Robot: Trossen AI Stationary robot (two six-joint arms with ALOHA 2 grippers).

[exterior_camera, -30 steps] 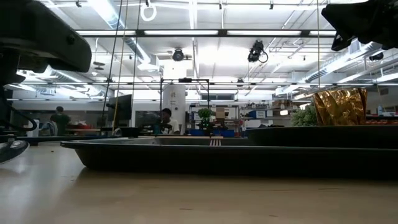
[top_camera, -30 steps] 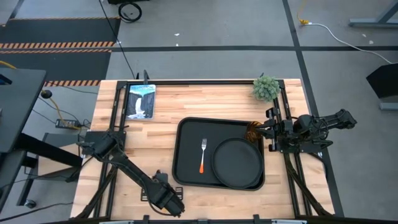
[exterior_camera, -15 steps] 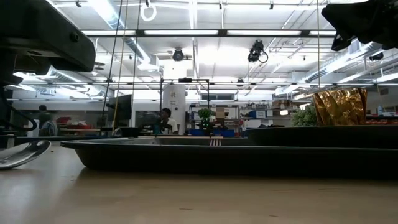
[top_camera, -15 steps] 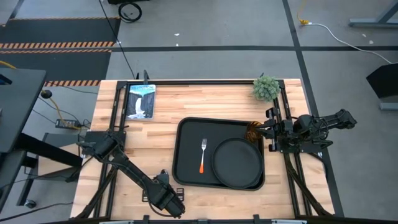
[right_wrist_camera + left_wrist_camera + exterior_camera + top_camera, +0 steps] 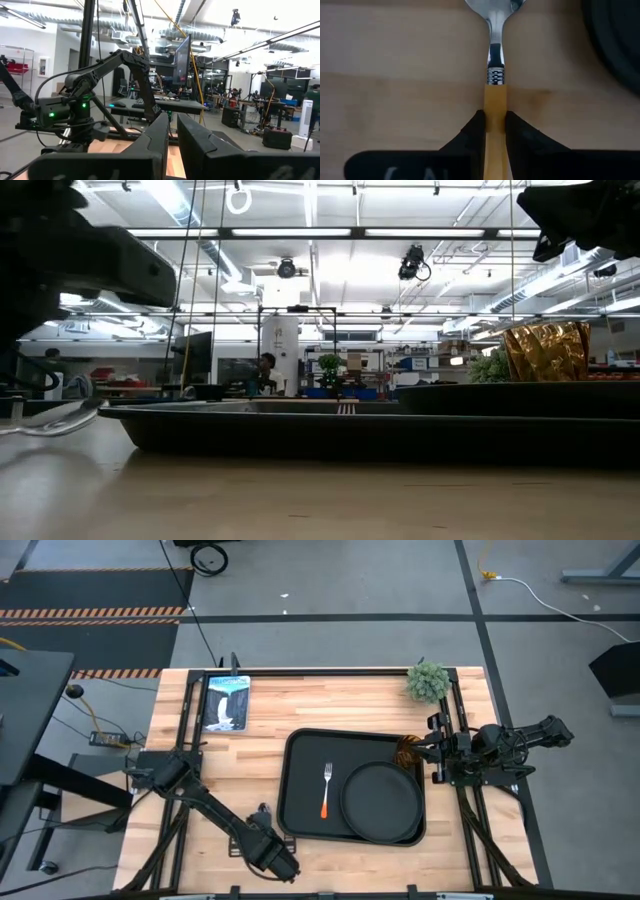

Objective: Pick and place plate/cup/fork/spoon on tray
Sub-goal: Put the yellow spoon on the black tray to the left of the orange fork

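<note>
My left gripper is shut on the spoon, which has an orange handle and a silver bowl. It is low over the table, just left of the black tray's near-left corner. The spoon's bowl shows at the left in the low view. On the tray lie the fork and the round black plate. The amber cup stands at the tray's far right corner. My right gripper is shut and empty, beside and above the cup. My left gripper pinches the spoon's orange handle between its two fingers, a little behind the ribbed metal collar. The fingers come from above, slanting down, one on each side of the handle. The bowl sticks out ahead, low over the wood; whether it touches, I cannot tell.
A small green plant stands at the table's far right. A picture card lies at the far left. Bare wood lies left of the tray and along the near edge. People and workshop gear show beyond the table.
My left gripper has gone toward the tray with the spoon. In the low view the bowl has travelled toward the table's right. My right arm has kept still.
</note>
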